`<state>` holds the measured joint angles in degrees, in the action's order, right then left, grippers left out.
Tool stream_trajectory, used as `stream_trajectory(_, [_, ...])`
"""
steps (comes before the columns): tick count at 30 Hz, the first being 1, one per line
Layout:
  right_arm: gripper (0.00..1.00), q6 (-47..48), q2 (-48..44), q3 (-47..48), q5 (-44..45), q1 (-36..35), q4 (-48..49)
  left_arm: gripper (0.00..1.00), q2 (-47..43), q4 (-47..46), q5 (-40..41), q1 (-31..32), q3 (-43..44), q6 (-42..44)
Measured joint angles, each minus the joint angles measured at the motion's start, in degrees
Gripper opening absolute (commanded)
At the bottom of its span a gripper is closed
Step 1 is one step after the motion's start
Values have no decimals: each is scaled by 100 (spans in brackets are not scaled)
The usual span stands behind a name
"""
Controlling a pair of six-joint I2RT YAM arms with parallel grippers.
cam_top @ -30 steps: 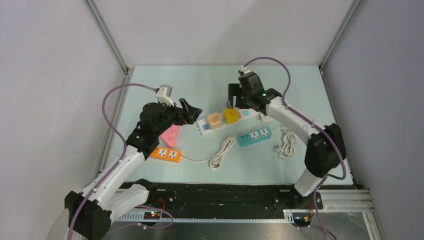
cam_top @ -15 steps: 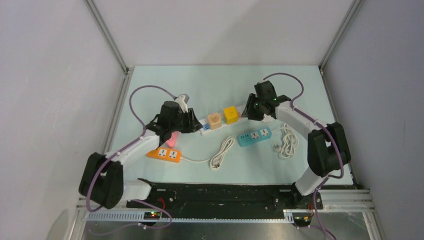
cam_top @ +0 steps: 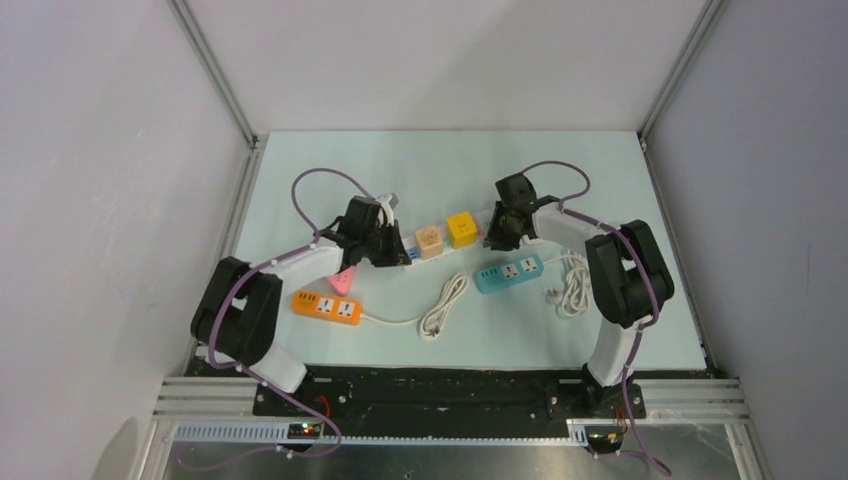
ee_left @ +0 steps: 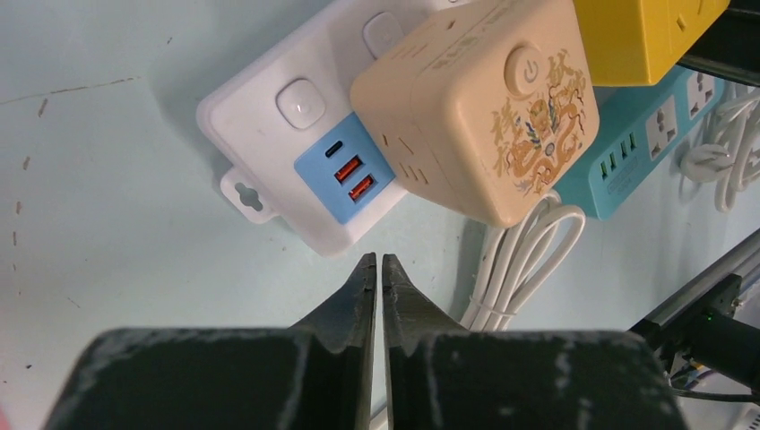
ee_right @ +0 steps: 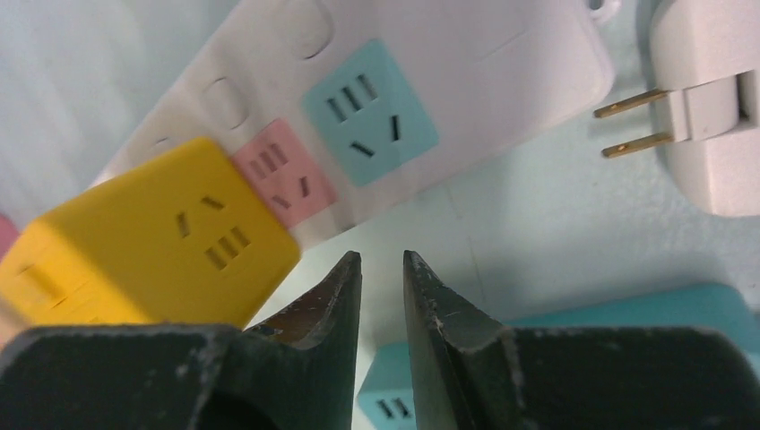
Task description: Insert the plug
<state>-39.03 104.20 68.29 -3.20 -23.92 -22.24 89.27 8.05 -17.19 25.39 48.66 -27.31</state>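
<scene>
A white plug [ee_right: 708, 116] with two brass prongs lies flat on the table, just off the right end of the white power strip [ee_right: 484, 63]. That strip carries a beige cube adaptor [cam_top: 429, 241] and a yellow cube adaptor [cam_top: 461, 229], and has free pink [ee_right: 285, 170] and teal [ee_right: 370, 112] sockets. My right gripper [ee_right: 381, 260] hangs low beside the strip's near edge, part open with nothing between its fingers, left of the plug. My left gripper [ee_left: 377, 262] is shut and empty, its tips at the strip's left end [ee_left: 269, 134] near the blue USB panel.
A teal power strip [cam_top: 509, 272] lies in front of the white one. An orange strip [cam_top: 327, 306] and a pink one [cam_top: 344, 280] lie at the left. Coiled white cables [cam_top: 445, 305] [cam_top: 575, 280] lie on the table.
Both arms have dropped from above the table down to the white strip's two ends. The left gripper has gone from open to shut on nothing, the right from open to part open.
</scene>
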Motion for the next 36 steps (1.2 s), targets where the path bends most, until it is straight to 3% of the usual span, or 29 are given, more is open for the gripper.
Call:
stream_trajectory(8, [28, 157, 236, 4, 562, -33, 227, 6, 358, 142, 31, 0, 157, 70])
stream_trajectory(23, [28, 264, 1036, 673, 402, -136, 927, 6, 691, 317, 848, -151, 369, -50])
stream_trajectory(32, [30, 280, 1945, 1956, 352, -199, 914, 5, 1427, 356, 1154, -302, 1462, -299])
stream_trajectory(36, [24, 293, 2312, 2553, 367, -201, 758, 3, 1746, 289, 1215, -398, 1989, -442])
